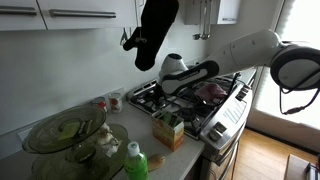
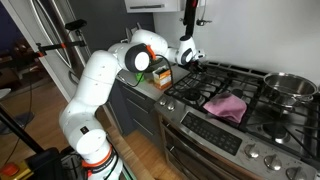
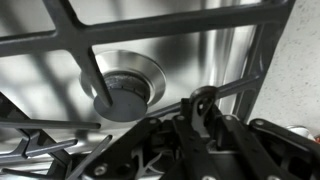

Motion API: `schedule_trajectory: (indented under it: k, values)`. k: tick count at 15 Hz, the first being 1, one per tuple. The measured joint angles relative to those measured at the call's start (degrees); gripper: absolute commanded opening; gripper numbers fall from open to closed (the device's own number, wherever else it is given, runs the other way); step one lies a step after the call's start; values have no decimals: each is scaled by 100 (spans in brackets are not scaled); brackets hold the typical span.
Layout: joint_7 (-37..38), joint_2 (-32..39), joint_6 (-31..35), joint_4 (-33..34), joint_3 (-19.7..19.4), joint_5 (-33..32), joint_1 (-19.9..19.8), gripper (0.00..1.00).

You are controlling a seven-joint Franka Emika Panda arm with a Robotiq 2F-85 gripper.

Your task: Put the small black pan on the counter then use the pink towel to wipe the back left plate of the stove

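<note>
My gripper [image 3: 200, 135] is over the back left corner of the stove, seen in both exterior views [image 1: 168, 82] [image 2: 188, 56]. In the wrist view its fingers are shut on the small black pan's handle [image 3: 204, 100], a dark handle with a hanging hole at its end. The pan's body is hidden under the gripper. A bare burner [image 3: 125, 85] and the grate lie just beyond the handle. The pink towel [image 2: 228, 105] lies crumpled on the middle of the stove and also shows in an exterior view [image 1: 211, 92].
A large steel pot [image 2: 290, 88] sits on the stove's far side. The counter beside the stove holds a box [image 1: 168, 131], glass bowls [image 1: 65, 132] and a green bottle [image 1: 135, 162]. A black oven mitt [image 1: 155, 30] hangs above.
</note>
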Motion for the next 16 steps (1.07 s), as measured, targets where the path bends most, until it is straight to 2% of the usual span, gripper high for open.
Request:
schedule_trajectory:
  k: [7,8,16]
  values:
    - [-1,0,-3,-47,-31,-32,-3,97]
    - [-1,-3,0,-47,-38,-32,-3,100]
    - [115,-60,371,36,-202,-32,-4,100]
